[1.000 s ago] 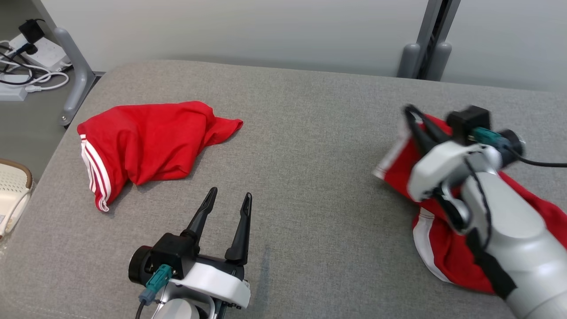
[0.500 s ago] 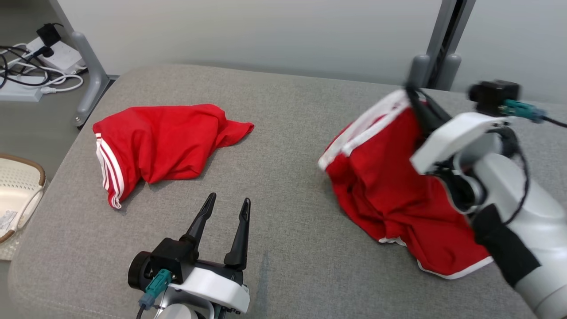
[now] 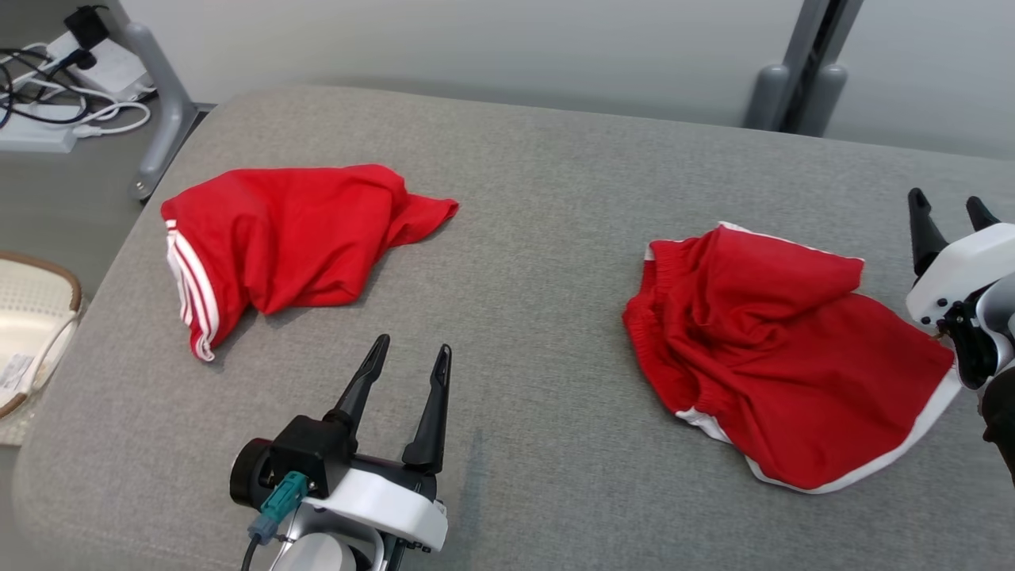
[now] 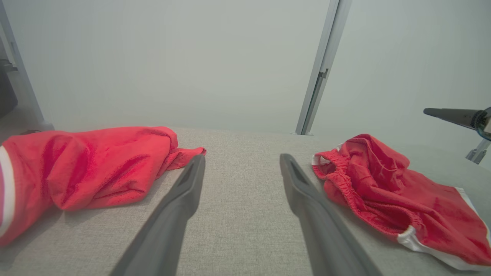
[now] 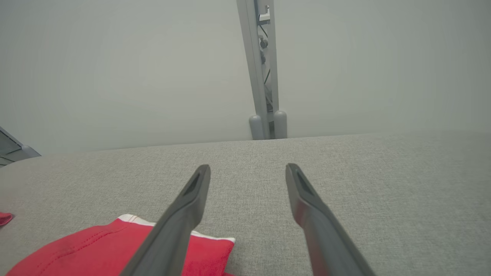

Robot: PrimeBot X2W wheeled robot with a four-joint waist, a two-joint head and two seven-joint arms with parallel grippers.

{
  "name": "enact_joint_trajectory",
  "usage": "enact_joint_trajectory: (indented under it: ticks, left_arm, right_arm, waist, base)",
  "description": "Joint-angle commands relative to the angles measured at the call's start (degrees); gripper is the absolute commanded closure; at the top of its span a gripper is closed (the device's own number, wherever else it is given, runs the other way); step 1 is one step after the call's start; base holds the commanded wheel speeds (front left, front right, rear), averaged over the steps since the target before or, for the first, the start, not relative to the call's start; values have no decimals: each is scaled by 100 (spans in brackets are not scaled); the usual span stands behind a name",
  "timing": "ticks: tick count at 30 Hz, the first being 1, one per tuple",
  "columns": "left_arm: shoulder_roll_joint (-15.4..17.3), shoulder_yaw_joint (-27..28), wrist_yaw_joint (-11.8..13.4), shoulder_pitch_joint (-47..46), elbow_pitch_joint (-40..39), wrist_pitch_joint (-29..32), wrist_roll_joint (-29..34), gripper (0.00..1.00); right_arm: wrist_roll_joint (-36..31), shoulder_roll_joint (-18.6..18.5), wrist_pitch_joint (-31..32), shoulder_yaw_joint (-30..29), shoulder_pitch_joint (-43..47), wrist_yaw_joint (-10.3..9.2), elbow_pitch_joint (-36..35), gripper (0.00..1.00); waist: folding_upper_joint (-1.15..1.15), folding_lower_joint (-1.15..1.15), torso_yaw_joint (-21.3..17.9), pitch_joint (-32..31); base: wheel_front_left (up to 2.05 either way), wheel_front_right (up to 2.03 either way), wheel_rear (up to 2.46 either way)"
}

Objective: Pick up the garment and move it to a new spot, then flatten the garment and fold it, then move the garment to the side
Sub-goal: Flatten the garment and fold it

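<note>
**A:** What lies on the grey pad [image 3: 539, 198], left to right?

**B:** A crumpled spare red garment [image 3: 277, 230]. Next the left gripper [image 3: 414, 344], jaws wide apart and empty. Then the red shorts [image 3: 761, 349], rumpled, with the right gripper [image 3: 945, 198] just beside them, spread wide and holding nothing.

**A:** How best to flatten them?

**B:** I'd pinch 2 opposite corners, waistband and hem, and pull outward, low over the pad.

**A:** Any writing?

**B:** None readable.

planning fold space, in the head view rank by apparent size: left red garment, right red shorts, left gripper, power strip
1. right red shorts, left red garment: near alike, unranked
2. left gripper, enlarged by nearness
3. power strip, far off, smallest
</note>
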Motion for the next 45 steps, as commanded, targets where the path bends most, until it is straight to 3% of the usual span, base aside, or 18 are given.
enact_joint_trajectory:
  ticks: [1, 4, 8, 12, 21, 31, 38, 45]
  left_arm:
    - [21, 29, 16, -62, 15, -3, 16, 0]
    - [24, 84, 21, -53, -8, -3, 24, 0]
    - [22, 185, -9, -41, -136, -3, 68, 0]
    - [26, 237, -24, 35, -316, -3, -1, 0]
    - [23, 289, -47, 160, -384, -3, -130, 0]
    - [23, 333, -91, 338, -279, -3, -159, 0]
    - [22, 209, -183, 345, -200, -3, -125, 0]
    - [22, -465, -542, 66, 374, -3, 65, 0]
  right_arm:
    - [-101, -77, -111, 35, 50, -2, -8, 0]
    - [-130, 57, -196, 31, 201, -2, -480, 0]
    - [-658, -259, -192, -325, 695, -2, -2085, 0]
    - [-1249, -220, -187, -1014, 1494, -2, -3410, 0]
    - [-2158, 281, -185, -2277, 3287, -2, -5281, 0]
    - [-2563, 720, -186, -3030, 4659, -2, -6088, 0]
    - [-2615, 845, -186, -3114, 4735, -2, -6063, 0]
    - [-2590, 874, -186, -3163, 4623, -2, -5988, 0]
  waist:
    - [0, 0, -72, -45]
    - [0, 0, -214, -136]
    - [0, 0, -457, -259]
    - [0, 0, -695, -399]
    - [0, 0, -1109, -603]
    - [0, 0, -1290, -722]
    - [0, 0, -1382, -718]
    - [0, 0, -1515, -584]
  base:
    - [0, 0, 0]
    - [0, 0, 0]
    - [0, 0, 0]
    - [0, 0, 0]
    - [0, 0, 0]
    - [0, 0, 0]
    - [0, 0, 0]
    - [0, 0, 0]
